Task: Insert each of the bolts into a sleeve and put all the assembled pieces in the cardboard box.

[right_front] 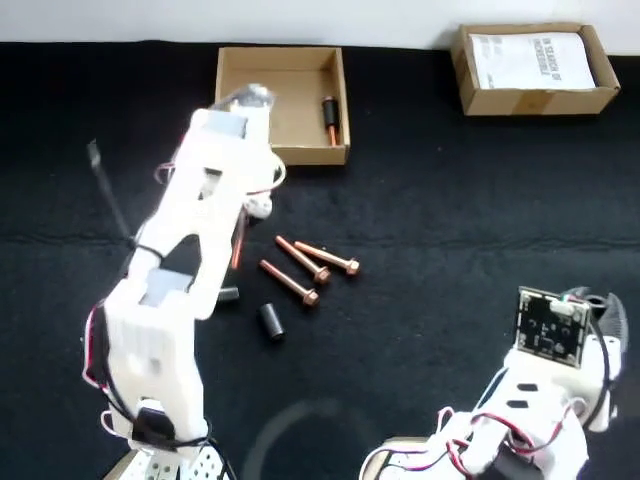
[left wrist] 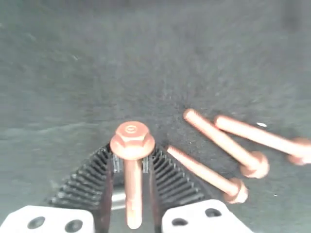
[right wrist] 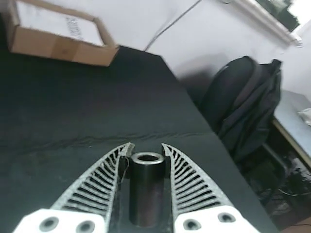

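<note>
**A:** What does each gripper have?

**B:** The left gripper (left wrist: 132, 150) pinches a bolt (left wrist: 132, 187). The shaft lies between the jaws and the hex head sits at the fingertips, on the camera's side. The right gripper (right wrist: 146, 145) is clamped round a dark sleeve (right wrist: 146, 194), open bore facing up.

**A:** So mating them is the step?

**B:** I'd say so. The shaft's end sticks out free of the fingers, away from the head. Only the plain end can enter the bore, so the bolt likely needs turning, not regripping, first. Then line up the axes and push slowly.

**A:** And further out?

**B:** Three loose bolts (right_front: 290, 282) lie close together on the tabletop (right_front: 450, 250), with two spare sleeves (right_front: 271, 321) near them. The cardboard box (right_front: 232, 60) beyond holds one assembled piece (right_front: 329, 118).
</note>
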`<state>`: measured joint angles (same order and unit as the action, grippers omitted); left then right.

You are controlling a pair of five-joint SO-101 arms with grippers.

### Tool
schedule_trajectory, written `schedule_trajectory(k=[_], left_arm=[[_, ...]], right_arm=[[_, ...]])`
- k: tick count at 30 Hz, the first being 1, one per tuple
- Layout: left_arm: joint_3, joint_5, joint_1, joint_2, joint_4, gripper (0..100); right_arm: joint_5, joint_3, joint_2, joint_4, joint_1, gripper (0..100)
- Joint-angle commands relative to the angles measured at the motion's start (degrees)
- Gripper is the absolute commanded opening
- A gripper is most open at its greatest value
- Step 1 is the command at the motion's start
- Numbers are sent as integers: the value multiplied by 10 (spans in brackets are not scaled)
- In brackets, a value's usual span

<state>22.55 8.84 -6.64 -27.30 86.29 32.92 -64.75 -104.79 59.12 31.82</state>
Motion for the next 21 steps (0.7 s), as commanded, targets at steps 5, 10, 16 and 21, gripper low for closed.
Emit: schedule_trajectory(k=[5,10,16,21], left_arm=[[2,-3,3,189,69,8],[2,-3,3,273,114,8],[-30,-4,-5,385,138,8],[-183,-109,-68,527,137,8]], right_arm=[[-110,-3,-3,-15,-124,9],[-235,-8,-3,-17,-244,9],[-335,-12,-3,-17,-370,9],[-334,-30,-3,-17,-440,9]])
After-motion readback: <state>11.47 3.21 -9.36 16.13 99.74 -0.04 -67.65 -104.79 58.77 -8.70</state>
